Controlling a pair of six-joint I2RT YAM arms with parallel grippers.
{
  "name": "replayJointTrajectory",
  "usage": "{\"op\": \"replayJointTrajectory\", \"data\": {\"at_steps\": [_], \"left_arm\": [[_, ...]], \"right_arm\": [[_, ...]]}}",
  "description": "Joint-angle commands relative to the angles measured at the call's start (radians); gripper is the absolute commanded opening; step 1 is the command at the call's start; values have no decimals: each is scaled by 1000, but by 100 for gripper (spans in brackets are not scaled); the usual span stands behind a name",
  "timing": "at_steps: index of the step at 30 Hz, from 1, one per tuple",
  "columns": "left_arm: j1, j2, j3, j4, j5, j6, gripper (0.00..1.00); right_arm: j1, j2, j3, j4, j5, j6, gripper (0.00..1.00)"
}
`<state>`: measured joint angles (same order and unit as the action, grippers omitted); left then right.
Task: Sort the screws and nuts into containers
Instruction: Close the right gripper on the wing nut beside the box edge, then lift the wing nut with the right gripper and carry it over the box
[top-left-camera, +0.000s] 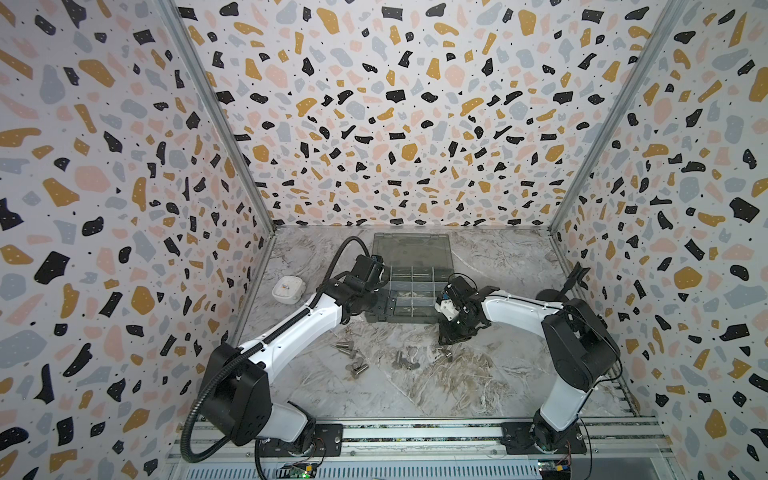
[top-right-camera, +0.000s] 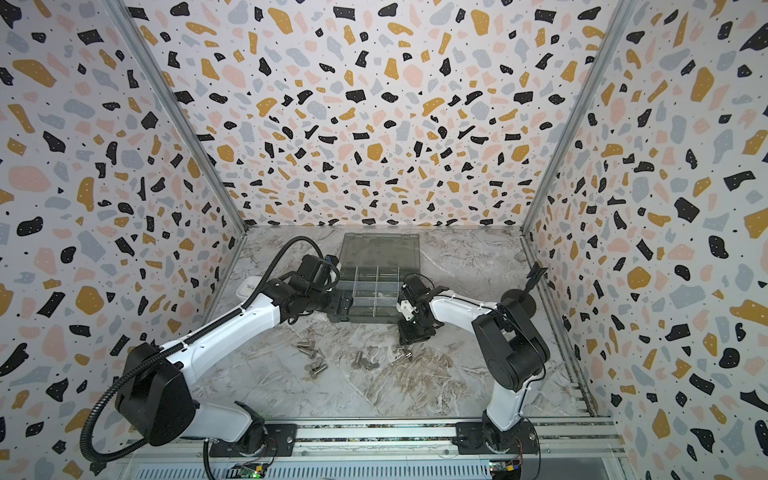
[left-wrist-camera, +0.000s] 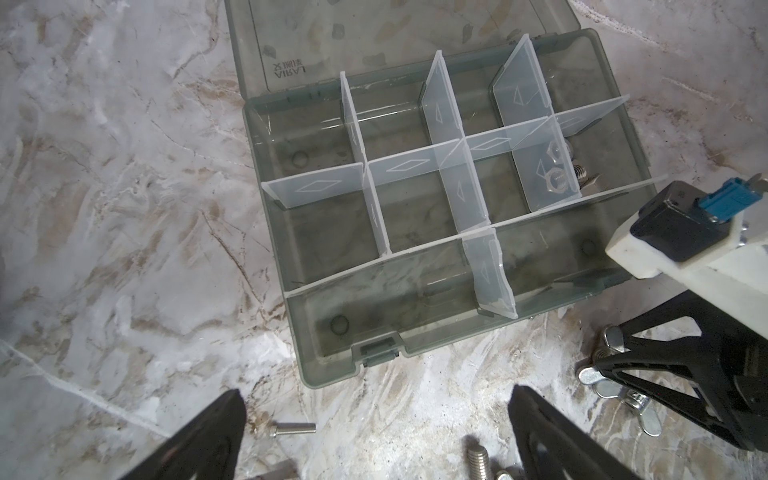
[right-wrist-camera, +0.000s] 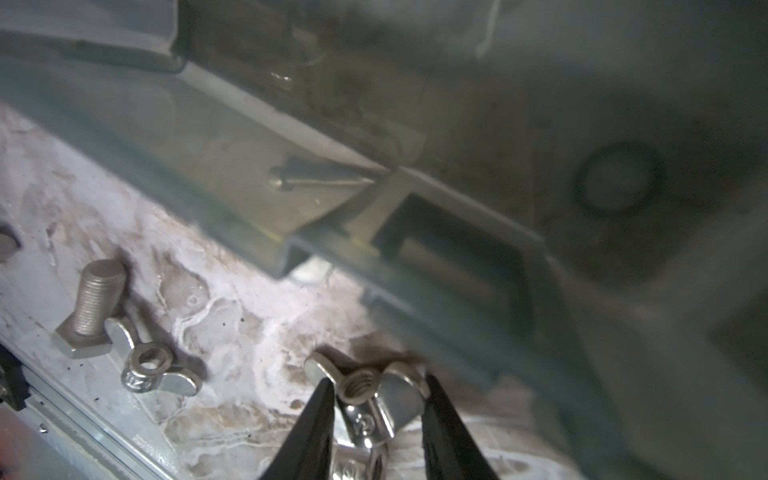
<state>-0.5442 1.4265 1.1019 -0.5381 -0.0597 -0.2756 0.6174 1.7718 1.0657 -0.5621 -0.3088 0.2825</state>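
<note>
silver and slope-sided, the wing nut (right-wrist-camera: 362, 380) between the tips of the right gripper (right-wrist-camera: 377, 386) looked a poor thing to pinch: it lay on the marble table (top-left-camera: 415, 386) atop at least one other nut (right-wrist-camera: 368, 422), so we judged that the jaws might slide off its wings and flick it away, or drag its neighbour up too and drop both into one of the containers (left-wrist-camera: 409, 216). the front wall of the grey organiser box (left-wrist-camera: 328, 370) stood just beside the fingers (right-wrist-camera: 311, 432), and we thought a lift swung too soon toward it could knock the box or jar the nut loose. the jaws stood about half closed, one finger on each side of the nut, at or just off its wings; we could not tell whether they had hold of it. the right arm reached inward from its base with the elbow raised and the wrist pitched down, fingers pointing at the table just in front of the box's front corner on that arm's side. the left gripper (left-wrist-camera: 374, 399) hung wide open and empty near the box's other front corner, its arm stretched low and forward. loose screws (top-left-camera: 340, 345) lay on the table in front of the box; a few nuts (left-wrist-camera: 556, 178) lay in one compartment.
</note>
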Motion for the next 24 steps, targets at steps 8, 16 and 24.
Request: {"op": "replayJointTrajectory", "data": {"at_steps": [8, 16, 24], "left_arm": [[9, -39, -39, 18, -3, 19, 100], [16, -46, -48, 26, 1, 26, 100], [24, -53, -56, 31, 6, 26, 100]], "right_arm": [[68, 92, 38, -104, 132, 3, 41], [91, 121, 89, -146, 192, -19, 41], [114, 133, 129, -150, 160, -16, 42]]}}
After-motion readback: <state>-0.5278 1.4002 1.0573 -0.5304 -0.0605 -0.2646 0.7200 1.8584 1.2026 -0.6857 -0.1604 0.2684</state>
